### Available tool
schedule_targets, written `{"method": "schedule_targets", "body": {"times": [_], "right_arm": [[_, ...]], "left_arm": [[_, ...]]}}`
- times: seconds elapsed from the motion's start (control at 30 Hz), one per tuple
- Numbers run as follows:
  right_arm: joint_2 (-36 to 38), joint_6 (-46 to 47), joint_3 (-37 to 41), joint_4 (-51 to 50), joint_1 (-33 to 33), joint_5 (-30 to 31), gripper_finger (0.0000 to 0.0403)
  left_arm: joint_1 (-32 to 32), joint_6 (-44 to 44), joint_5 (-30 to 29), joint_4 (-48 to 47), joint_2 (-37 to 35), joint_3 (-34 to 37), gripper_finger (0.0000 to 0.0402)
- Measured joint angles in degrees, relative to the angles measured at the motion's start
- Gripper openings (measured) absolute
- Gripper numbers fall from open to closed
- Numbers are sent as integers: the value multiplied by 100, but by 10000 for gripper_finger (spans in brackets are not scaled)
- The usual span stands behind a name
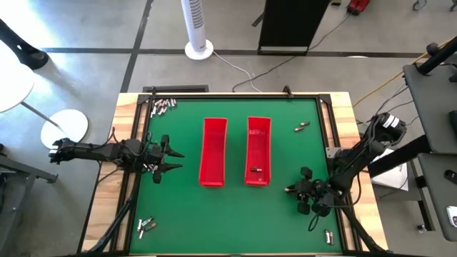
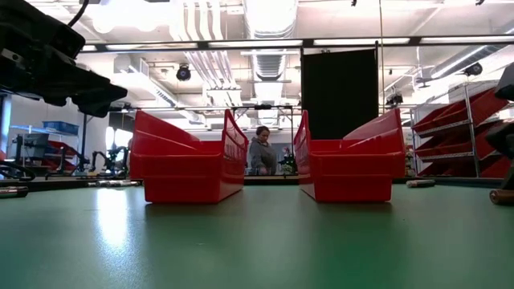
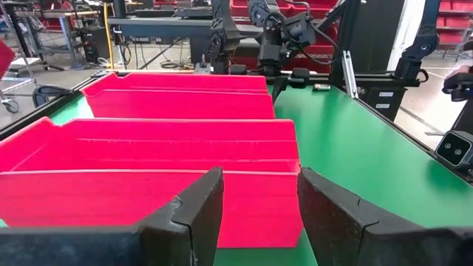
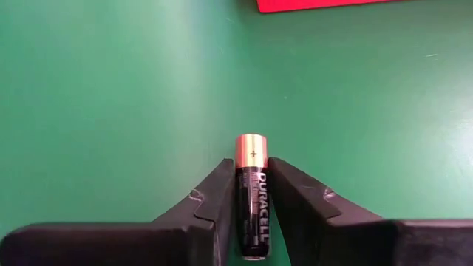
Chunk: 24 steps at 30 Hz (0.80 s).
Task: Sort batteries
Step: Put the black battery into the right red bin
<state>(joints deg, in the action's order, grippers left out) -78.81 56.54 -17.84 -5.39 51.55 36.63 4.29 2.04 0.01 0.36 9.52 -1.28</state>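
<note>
Black-and-copper, the battery [image 4: 251,193] sits pinched lengthwise between the two dark fingers of the right pincer [image 4: 252,193], low over the green counter [image 1: 285,118] near its right front corner, just beside the right red tray [image 1: 258,151]. Being round and smooth and held by a narrow nip, it could roll or slip free on the lift, or tip out short of the tray. The left pincer [image 1: 173,160] hangs open and empty beside the left red tray [image 1: 213,151], with loose batteries [image 1: 161,106] at the counter corners.
</note>
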Motion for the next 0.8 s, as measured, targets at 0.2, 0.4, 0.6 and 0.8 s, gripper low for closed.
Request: {"method": "schedule_targets", "body": {"times": [0.2, 0.4, 0.6, 0.8], "right_arm": [[2, -139, 118, 5, -2, -106, 60], [2, -235, 81, -68, -30, -255, 52], [20, -265, -377, -665, -209, -646, 51], [149, -399, -1523, -2482, -517, -1423, 53]], "left_arm": [[-1, 0, 1, -1, 0, 0, 155], [-1, 0, 1, -2, 0, 0, 155], [-2, 0, -2, -2, 0, 0, 155], [0, 0, -1, -1, 0, 0, 155]]}}
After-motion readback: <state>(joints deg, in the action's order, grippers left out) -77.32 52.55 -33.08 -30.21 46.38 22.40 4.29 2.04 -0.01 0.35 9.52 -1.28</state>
